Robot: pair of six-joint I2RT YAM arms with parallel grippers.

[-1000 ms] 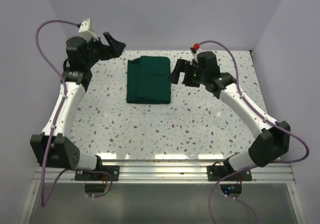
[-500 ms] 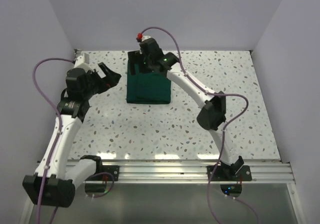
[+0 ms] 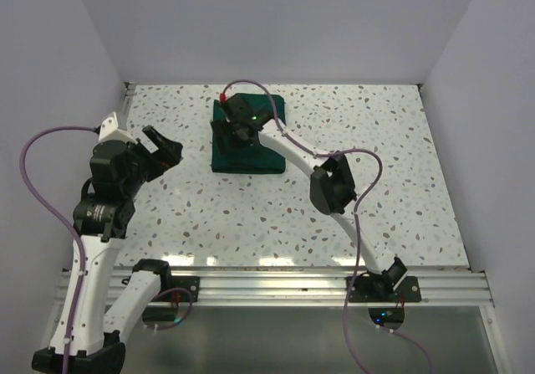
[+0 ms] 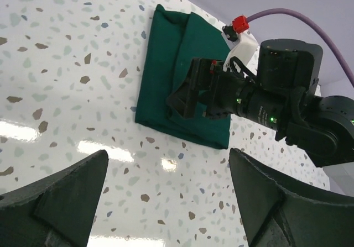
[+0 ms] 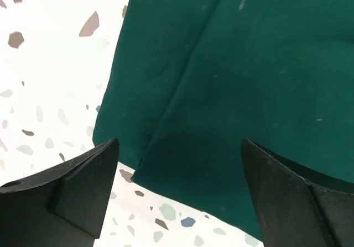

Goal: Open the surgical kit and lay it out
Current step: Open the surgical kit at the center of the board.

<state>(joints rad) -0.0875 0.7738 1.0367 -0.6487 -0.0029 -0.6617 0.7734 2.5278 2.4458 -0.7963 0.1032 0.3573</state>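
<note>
While the kit [image 3: 261, 158] lies as a shut green bundle toward 12 o'clock on the table [image 3: 376, 156], none of its steel shows, so whatever is inside can only be guessed at through the cloth. The right gripper [image 5: 180, 147] hovers over the bundle's 9 o'clock side, jaws wide apart, straddling a fold line near one corner. The left gripper [image 4: 168, 156] hangs at 9 o'clock of the kit, clear of it, also spread wide and holding nothing.

The main risk, as I judge it, is a bite that goes too deep. If the right fingers close through several layers rather than the top flap alone, the whole bundle would lift or drag, and loose tools inside could slide out or bunch up. A bite too shallow would skid off the smooth cloth. Nothing pins the kit down, so any sideways pull may simply shove it toward 3 o'clock. Should the left arm come in to hold it, the two wrists would be crowded close above that same edge and could knock together.
</note>
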